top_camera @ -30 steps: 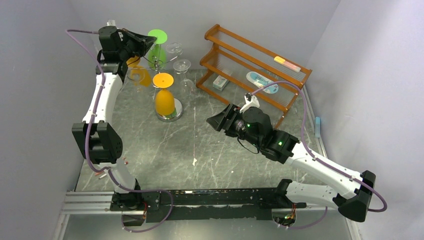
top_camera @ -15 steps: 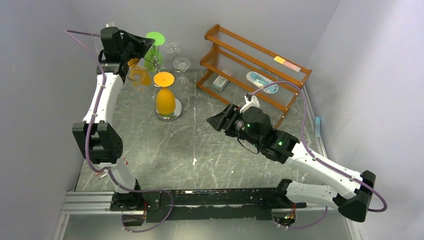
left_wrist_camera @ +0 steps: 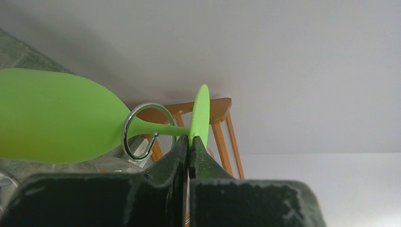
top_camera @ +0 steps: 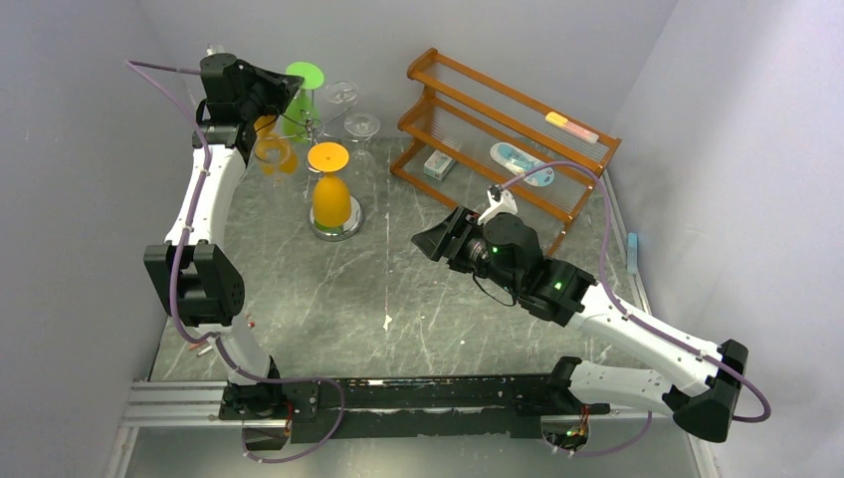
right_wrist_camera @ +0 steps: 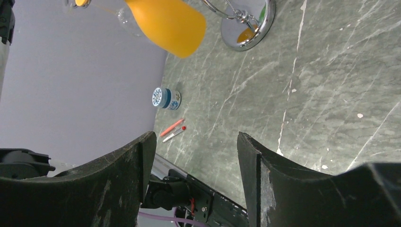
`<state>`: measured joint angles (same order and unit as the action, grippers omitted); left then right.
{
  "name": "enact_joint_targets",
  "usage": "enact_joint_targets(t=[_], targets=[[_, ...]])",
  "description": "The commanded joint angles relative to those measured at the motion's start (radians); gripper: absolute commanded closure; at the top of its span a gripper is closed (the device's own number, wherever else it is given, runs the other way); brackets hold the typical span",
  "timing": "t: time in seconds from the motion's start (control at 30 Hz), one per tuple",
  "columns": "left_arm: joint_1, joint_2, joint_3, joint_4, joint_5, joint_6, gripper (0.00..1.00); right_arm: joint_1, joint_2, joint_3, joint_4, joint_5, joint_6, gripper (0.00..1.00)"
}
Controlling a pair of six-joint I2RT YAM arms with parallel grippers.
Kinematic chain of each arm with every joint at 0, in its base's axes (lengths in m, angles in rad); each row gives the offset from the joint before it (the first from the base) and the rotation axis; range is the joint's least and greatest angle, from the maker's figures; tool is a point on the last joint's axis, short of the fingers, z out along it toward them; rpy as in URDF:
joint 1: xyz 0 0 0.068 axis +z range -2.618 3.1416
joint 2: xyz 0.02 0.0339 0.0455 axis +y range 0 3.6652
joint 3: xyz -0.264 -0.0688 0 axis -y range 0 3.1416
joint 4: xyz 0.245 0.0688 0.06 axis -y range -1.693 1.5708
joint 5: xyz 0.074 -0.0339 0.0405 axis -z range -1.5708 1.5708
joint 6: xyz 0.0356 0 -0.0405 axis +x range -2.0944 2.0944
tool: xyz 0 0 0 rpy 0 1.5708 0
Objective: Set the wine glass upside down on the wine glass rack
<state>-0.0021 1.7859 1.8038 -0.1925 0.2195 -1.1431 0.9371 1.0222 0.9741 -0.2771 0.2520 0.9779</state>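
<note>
The green wine glass (top_camera: 302,92) is held high at the back left, upside down and tilted. My left gripper (top_camera: 283,92) is shut on the rim of its round foot (left_wrist_camera: 200,113). In the left wrist view my left gripper (left_wrist_camera: 189,145) pinches the foot, the green bowl (left_wrist_camera: 52,116) points left, and the stem crosses a curled silver arm (left_wrist_camera: 126,135) of the wine glass rack. The rack's mirrored base (top_camera: 336,227) stands below, with an orange glass (top_camera: 329,197) hanging upside down. My right gripper (top_camera: 430,242) is open and empty over mid table, also in the right wrist view (right_wrist_camera: 195,142).
Another orange glass (top_camera: 275,151) and three clear glasses (top_camera: 360,126) hang on the rack. The brown wooden two-tier shelf (top_camera: 508,139) stands at the back right with small items. A small blue-white jar (right_wrist_camera: 165,98) and pens (right_wrist_camera: 172,130) lie near the left front.
My left gripper has carried the green glass a little left and back at the rack's top. The hanging glasses have shifted slightly. The right arm has not moved.
</note>
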Motion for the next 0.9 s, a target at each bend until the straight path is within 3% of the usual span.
enact_joint_targets(t=[0.0,0.17,0.37,0.53,0.87], targets=[[0.007,-0.032,-0.014,0.114,-0.046,-0.010,0.95,-0.004,-0.024,-0.002,-0.011,0.026,-0.002,0.33],[0.007,-0.075,-0.085,0.216,-0.069,-0.017,0.95,-0.004,-0.029,-0.006,-0.009,0.026,-0.002,0.33],[0.007,-0.082,-0.057,0.097,-0.096,-0.010,0.95,-0.005,-0.033,-0.010,-0.010,0.027,0.000,0.33],[0.008,-0.096,-0.068,0.058,-0.092,-0.021,0.81,-0.005,-0.038,-0.012,-0.012,0.029,0.005,0.33],[0.008,-0.118,-0.063,-0.015,-0.096,-0.029,0.68,-0.006,-0.048,-0.020,-0.013,0.029,0.011,0.33]])
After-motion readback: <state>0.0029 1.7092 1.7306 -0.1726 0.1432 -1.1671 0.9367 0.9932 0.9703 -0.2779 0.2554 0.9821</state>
